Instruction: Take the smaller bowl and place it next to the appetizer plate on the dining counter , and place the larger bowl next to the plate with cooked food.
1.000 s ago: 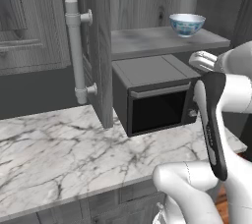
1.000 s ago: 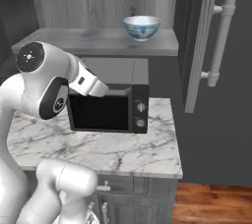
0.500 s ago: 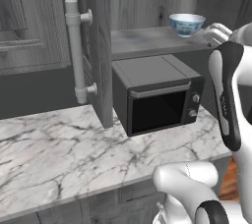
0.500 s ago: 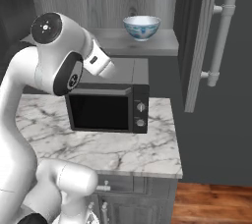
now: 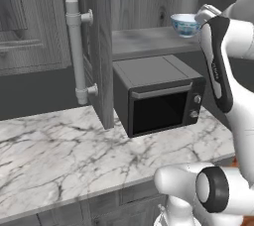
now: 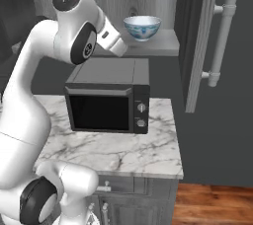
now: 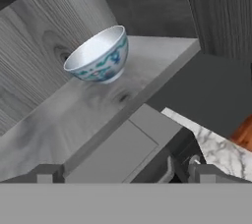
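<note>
The gripper (image 7: 120,171) has its jaws spread wide with nothing between them; in the hand view its two dark fingertips (image 7: 47,173) stand far apart at the bottom edge, pointing toward the shelf. It hangs short of the smaller bowl (image 7: 99,54), well apart from it, above the front of the microwave (image 6: 108,101). The bowl, white inside with a blue pattern outside, sits upright on the grey wooden shelf (image 7: 83,105) of an open wall cabinet, near the back panel. In the right base view the bowl (image 6: 142,26) stands just right of the arm's white wrist, and in the left base view the bowl (image 5: 185,24) is partly covered by the forearm. The dark microwave (image 5: 158,93) sits directly under the shelf on a white, grey-veined marble counter (image 5: 54,155). The cabinet door (image 5: 96,46) stands open with a long pale bar handle (image 5: 77,51). A strip of wooden floor (image 6: 212,204) shows beside the counter base.
</note>
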Controlling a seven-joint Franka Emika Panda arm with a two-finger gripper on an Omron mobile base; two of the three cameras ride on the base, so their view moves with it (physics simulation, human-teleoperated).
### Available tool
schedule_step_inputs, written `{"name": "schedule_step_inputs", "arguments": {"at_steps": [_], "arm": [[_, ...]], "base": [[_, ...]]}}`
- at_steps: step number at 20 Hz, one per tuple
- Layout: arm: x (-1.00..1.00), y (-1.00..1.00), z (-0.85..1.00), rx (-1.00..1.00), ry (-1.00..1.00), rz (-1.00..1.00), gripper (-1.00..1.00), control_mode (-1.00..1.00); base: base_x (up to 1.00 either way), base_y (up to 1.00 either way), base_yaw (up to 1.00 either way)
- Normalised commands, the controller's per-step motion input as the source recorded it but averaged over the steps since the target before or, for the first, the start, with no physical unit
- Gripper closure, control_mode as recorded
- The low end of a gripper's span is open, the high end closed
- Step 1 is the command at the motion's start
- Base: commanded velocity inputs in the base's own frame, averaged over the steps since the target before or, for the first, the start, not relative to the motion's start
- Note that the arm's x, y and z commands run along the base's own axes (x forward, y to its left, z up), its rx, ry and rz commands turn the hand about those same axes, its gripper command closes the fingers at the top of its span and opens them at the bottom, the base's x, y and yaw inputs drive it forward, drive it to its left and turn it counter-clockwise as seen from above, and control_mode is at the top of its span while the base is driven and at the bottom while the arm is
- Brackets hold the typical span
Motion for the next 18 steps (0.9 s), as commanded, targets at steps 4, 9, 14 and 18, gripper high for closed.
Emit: {"name": "schedule_step_inputs", "arguments": {"at_steps": [4, 9, 14, 18], "arm": [[0.58, 0.00, 0.00, 0.00, 0.00, 0.00, -1.00, -1.00], [0.54, -0.28, -0.03, 0.00, 0.00, 0.00, -1.00, -1.00], [0.45, -0.42, -0.12, 0.00, 0.00, 0.00, -1.00, -1.00], [0.56, -0.19, -0.01, 0.00, 0.00, 0.00, -1.00, -1.00]], "base": [[0.00, 0.00, 0.00], [0.00, 0.00, 0.00], [0.00, 0.00, 0.00], [0.00, 0.00, 0.00]]}}
